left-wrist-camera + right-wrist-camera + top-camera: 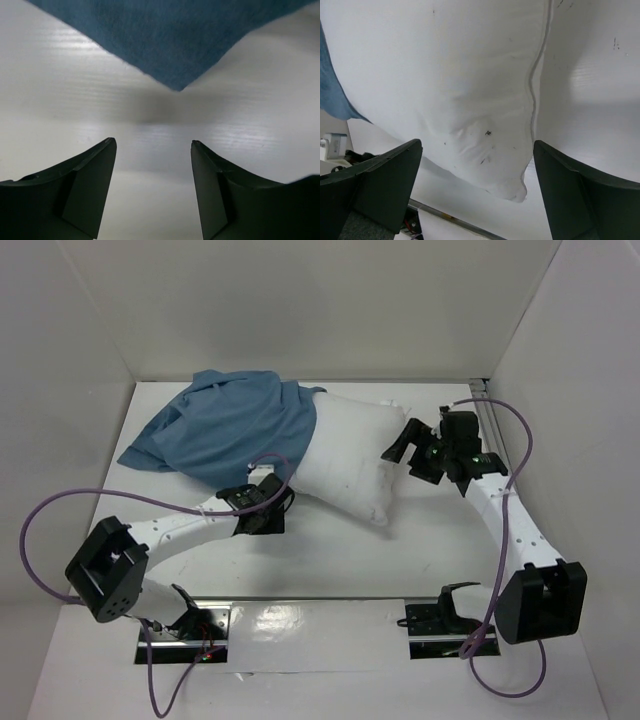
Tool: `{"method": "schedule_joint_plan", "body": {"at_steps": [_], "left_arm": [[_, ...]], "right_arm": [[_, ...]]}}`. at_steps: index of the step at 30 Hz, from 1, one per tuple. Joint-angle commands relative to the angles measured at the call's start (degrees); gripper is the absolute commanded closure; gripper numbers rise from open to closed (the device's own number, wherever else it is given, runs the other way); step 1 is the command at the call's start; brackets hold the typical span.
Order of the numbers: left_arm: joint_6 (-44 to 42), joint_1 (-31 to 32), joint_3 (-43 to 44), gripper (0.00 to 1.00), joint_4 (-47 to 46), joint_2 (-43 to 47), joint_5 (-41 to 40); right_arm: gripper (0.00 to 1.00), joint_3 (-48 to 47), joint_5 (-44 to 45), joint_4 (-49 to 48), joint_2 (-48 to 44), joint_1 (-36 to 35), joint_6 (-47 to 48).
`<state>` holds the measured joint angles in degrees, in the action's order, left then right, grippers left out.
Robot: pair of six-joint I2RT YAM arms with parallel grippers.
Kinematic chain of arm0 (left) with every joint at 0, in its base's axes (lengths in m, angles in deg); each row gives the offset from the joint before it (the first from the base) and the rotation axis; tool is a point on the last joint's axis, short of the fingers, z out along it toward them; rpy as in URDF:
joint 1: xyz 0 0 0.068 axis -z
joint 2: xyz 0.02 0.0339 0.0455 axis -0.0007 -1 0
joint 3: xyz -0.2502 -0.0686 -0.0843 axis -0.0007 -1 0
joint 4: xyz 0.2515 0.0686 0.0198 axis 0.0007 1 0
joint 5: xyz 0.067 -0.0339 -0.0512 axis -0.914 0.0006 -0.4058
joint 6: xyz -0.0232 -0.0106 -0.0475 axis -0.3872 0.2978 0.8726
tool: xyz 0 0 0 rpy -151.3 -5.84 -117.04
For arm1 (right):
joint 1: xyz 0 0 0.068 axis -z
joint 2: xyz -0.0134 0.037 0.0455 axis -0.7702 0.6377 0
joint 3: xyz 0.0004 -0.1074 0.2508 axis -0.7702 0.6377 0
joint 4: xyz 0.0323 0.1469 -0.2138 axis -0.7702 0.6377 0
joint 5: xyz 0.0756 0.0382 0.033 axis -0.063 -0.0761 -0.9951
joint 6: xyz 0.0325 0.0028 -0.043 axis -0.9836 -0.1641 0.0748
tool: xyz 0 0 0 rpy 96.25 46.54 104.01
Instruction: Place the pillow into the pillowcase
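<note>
**Both grippers open; pillow at the right gripper's tips, pillowcase ahead of the left**

The right gripper (pixel 401 444) has its jaws spread wide and holds nothing. The pillow (pixel 350 455) lies directly ahead of its fingertips and stretches away from them across the white table (pixel 330 560). In the right wrist view the pillow (pixel 470 90) fills the space beyond the right gripper (pixel 477 145). Its seamed edge runs down to a rounded corner that sits in the gap between the two dark fingers (pixel 385 180). Neither finger presses on the fabric. Whether the tips brush it cannot be told. Small dark specks show on the cloth near that corner.

The pillowcase (pixel 230 425) lies at the pillow's end farthest from the right gripper. It is rumpled and drapes over that end, with the rest spread flat on the table beyond. A sliver of the pillowcase (pixel 332 95) shows at the left edge of the right wrist view. The pictures do not show whether the pillow's covered end is inside the sack or only under it.

The left gripper (pixel 272 490) sits just beside the pillow's near long edge, where the blue cloth ends. Its jaws are also parted, with nothing between them. From the left wrist camera, the left gripper (pixel 152 142) is over bare table (pixel 75 90). A pointed corner of the pillowcase (pixel 170 40) lies a short way ahead of the tips, apart from both fingers (pixel 90 185).
</note>
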<state>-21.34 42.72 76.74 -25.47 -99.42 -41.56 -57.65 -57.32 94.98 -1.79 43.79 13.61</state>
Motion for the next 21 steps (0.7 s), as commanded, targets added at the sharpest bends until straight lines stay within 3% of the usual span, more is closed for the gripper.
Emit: {"method": "schedule_joint_plan", "body": {"at_steps": [1,8,14,16,18,19,20,21], "left_arm": [[3.2,-1.0,-0.4,0.26,-12.7,-0.7,-2.6],[2.6,-6.0,-4.8,0.29,-23.5,-5.8,-2.4],[0.4,-9.3,-1.8,0.38,-22.1,-10.5,-2.4],[-0.2,-9.9,-1.8,0.45,-22.1,-10.5,-2.4],[-0.2,-10.5,-1.8,0.6,-22.1,-10.5,-1.6],[-0.2,-10.5,-0.5,0.85,-21.6,-10.5,-1.1],[-0.2,-10.5,0.0,0.97,-20.4,-10.5,-1.1],[-0.2,-10.5,0.6,1.0,-19.5,-9.8,-0.5]], "right_arm": [[0.01,-1.2,2.1,3.9,-2.1,0.1,2.7],[0.01,-2.4,1.1,7.8,-3.2,0.6,5.5],[0.01,-2.9,-8.9,15.5,-3.8,0.1,15.3],[0.01,-2.9,-10.6,16.8,-3.8,-0.8,17.1],[0.01,-2.2,-10.6,16.8,-3.8,-3.2,18.3],[0.01,-1.6,-9.8,16.2,-3.8,-4.3,18.3],[0.01,-0.2,-8.3,15.3,-2.9,-6.7,17.2],[0.01,0.7,-7.4,12.4,-2.3,-8.1,16.5]]}}
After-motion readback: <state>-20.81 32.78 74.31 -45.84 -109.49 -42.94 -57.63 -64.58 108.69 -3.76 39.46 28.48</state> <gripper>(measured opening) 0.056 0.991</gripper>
